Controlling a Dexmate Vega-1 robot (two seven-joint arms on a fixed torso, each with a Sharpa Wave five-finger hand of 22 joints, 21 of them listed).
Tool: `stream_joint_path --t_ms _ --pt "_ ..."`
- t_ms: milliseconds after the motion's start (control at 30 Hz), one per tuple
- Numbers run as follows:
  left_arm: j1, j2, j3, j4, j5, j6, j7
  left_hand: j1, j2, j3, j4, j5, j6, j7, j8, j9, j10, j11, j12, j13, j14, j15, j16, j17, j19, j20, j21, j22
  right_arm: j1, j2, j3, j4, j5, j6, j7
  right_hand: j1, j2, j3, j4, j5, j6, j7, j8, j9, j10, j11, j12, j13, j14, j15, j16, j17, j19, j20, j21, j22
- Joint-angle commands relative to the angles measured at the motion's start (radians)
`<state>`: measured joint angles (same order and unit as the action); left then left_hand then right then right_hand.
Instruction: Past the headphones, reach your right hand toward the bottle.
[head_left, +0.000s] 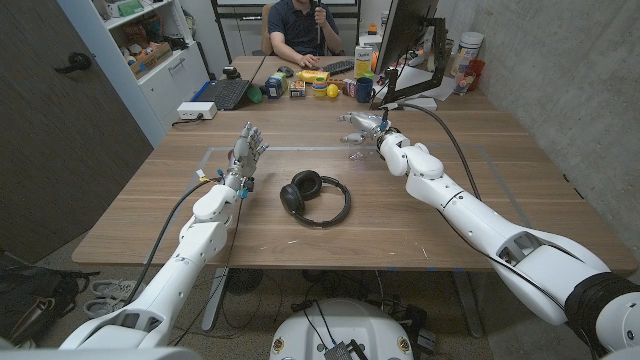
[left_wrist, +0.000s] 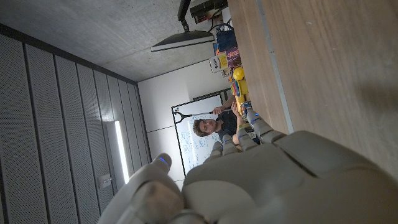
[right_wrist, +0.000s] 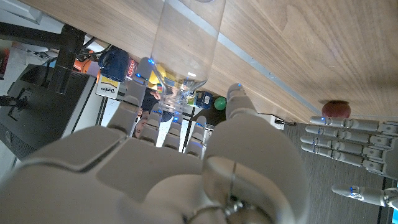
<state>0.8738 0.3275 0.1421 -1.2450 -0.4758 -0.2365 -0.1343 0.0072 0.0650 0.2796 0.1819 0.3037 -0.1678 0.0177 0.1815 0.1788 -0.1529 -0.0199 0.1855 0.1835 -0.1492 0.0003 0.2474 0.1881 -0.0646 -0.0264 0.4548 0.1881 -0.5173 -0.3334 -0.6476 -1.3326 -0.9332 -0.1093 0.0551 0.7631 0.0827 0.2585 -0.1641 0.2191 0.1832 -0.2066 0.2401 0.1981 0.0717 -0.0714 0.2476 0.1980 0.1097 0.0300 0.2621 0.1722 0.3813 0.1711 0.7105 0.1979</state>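
Black headphones (head_left: 318, 197) lie on the wooden table (head_left: 500, 190) at its middle. Beyond them my right hand (head_left: 366, 127) is stretched out, fingers apart. A clear plastic bottle (right_wrist: 185, 43) stands on the table just past that hand (right_wrist: 186, 168), its neck between the fingers (right_wrist: 142, 84) and the thumb (right_wrist: 239, 99); no grip on it shows. In the head view the bottle (head_left: 355, 143) is faint against the wood. My left hand (head_left: 245, 152) stands to the left of the headphones, fingers forward and spread, holding nothing; it shows as well in the right wrist view (right_wrist: 348, 140).
A monitor (head_left: 405, 45) on a stand rises just behind my right hand. A laptop (head_left: 225, 93), a blue mug (head_left: 363, 90) and several small items (head_left: 318, 85) crowd the far edge, where a person (head_left: 300, 28) sits. A small red object (right_wrist: 336, 109) lies near my left hand.
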Motion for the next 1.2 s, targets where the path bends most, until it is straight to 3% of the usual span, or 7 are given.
stream_joint_path --t_ms 33,433,533,1200 --pt "-0.011 -0.004 0.004 0.014 0.002 -0.004 -0.004 -0.006 0.089 -0.005 0.002 0.007 -0.010 0.003 0.005 0.006 -0.008 0.003 0.007 0.006 -0.005 0.005 0.003 0.005 0.002 0.004 -0.002 0.006 0.004 0.004 0.006 0.018 0.015 0.015 -0.011 0.014 -0.002 0.010 -0.001 0.004 0.008 0.002 -0.001 0.002 0.010 0.002 -0.006 0.003 0.004 -0.012 -0.005 -0.001 0.008 -0.006 0.013 0.004" --pt "-0.027 -0.008 0.006 0.038 0.000 -0.009 -0.014 -0.007 0.089 -0.007 0.002 0.008 -0.010 0.003 0.005 0.006 -0.007 0.003 0.007 0.006 -0.005 0.005 0.002 0.005 0.003 0.004 -0.004 0.006 0.011 0.010 0.011 0.042 0.028 0.038 -0.028 0.034 0.000 0.016 0.002 0.007 0.015 -0.001 -0.005 0.003 0.015 0.021 -0.012 0.005 0.008 -0.033 -0.015 -0.002 0.021 -0.024 0.023 0.006" --pt "-0.029 -0.008 0.007 0.041 0.001 -0.009 -0.013 -0.007 0.089 -0.008 0.002 0.008 -0.010 0.004 0.005 0.006 -0.008 0.003 0.007 0.006 -0.005 0.005 0.002 0.005 0.003 0.004 -0.005 0.006 0.014 0.012 0.009 0.043 0.025 0.033 -0.019 0.035 -0.002 0.015 0.005 0.007 0.017 -0.002 -0.007 0.003 0.014 0.015 -0.015 0.005 0.013 -0.040 -0.018 -0.001 0.034 -0.041 0.030 0.008" --pt "-0.046 -0.012 0.009 0.066 0.002 -0.016 -0.021 -0.007 0.090 -0.012 0.002 0.010 -0.010 0.004 0.005 0.006 -0.007 0.004 0.007 0.006 -0.005 0.004 0.002 0.005 0.004 0.004 -0.008 0.006 0.024 0.017 0.007 0.054 0.022 0.040 -0.024 0.048 -0.004 0.017 0.007 0.008 0.025 -0.005 -0.009 0.004 0.023 0.005 -0.018 0.006 0.023 -0.054 -0.025 -0.002 0.034 -0.059 0.037 0.011"
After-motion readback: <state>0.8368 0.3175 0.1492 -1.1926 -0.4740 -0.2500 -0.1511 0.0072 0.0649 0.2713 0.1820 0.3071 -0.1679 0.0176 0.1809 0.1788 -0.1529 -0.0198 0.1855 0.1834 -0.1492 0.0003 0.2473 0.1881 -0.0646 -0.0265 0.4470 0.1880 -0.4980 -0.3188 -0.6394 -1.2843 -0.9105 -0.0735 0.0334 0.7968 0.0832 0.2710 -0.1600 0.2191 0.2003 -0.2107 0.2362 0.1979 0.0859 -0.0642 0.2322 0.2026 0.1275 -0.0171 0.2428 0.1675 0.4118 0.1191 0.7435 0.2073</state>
